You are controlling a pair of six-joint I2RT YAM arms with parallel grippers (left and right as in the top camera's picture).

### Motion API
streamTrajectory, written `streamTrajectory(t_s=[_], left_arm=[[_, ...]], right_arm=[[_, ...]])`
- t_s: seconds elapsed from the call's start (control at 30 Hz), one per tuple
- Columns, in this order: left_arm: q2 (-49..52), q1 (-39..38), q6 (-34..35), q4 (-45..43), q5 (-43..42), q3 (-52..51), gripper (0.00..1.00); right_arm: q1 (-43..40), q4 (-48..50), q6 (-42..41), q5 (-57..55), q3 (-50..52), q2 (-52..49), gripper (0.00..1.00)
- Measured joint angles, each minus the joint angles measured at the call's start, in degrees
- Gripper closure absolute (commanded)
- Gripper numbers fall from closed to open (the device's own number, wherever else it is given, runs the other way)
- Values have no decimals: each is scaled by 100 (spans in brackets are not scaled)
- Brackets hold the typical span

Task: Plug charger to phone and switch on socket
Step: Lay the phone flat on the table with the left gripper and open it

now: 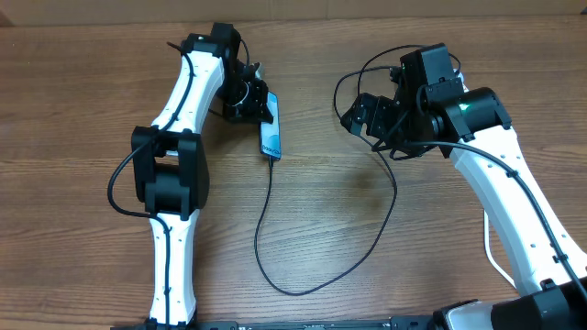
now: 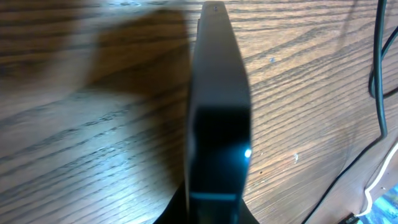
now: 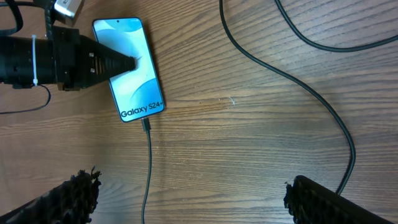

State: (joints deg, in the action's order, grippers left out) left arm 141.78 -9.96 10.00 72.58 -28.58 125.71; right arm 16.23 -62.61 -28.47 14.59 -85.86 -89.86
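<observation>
The phone shows a light blue screen with dark blue text; it is tilted up off the table, facing the right wrist camera. My left gripper is shut on its upper part, with one finger across the screen. In the left wrist view the phone is a dark slab seen edge-on. The charger, a thin black cable, meets the phone's lower short edge and looks plugged in. It loops over the table toward the right arm. My right gripper hovers open to the phone's right. The socket is out of view.
The black cable's loop lies near the front of the table, and another stretch crosses the right wrist view. A white cord runs beside the right arm. Bare wooden tabletop surrounds both arms.
</observation>
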Motion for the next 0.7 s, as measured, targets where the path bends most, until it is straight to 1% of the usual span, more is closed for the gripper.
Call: streamTrajectory(t_s=[0.2, 0.3, 0.4, 0.47, 0.7], left_arm=[[0, -48, 42, 2, 140, 0, 95], [0, -48, 42, 4, 188, 0, 89], [0, -46, 61, 4, 214, 0, 87], [0, -46, 61, 4, 234, 0, 83], [0, -48, 61, 31, 369, 0, 79]], right_arm=[[0, 2, 0, 2, 0, 0, 3], [-2, 4, -2, 0, 0, 0, 3], [0, 2, -2, 0, 0, 0, 3], [0, 0, 2, 0, 0, 0, 2], [0, 0, -2, 0, 0, 0, 2]])
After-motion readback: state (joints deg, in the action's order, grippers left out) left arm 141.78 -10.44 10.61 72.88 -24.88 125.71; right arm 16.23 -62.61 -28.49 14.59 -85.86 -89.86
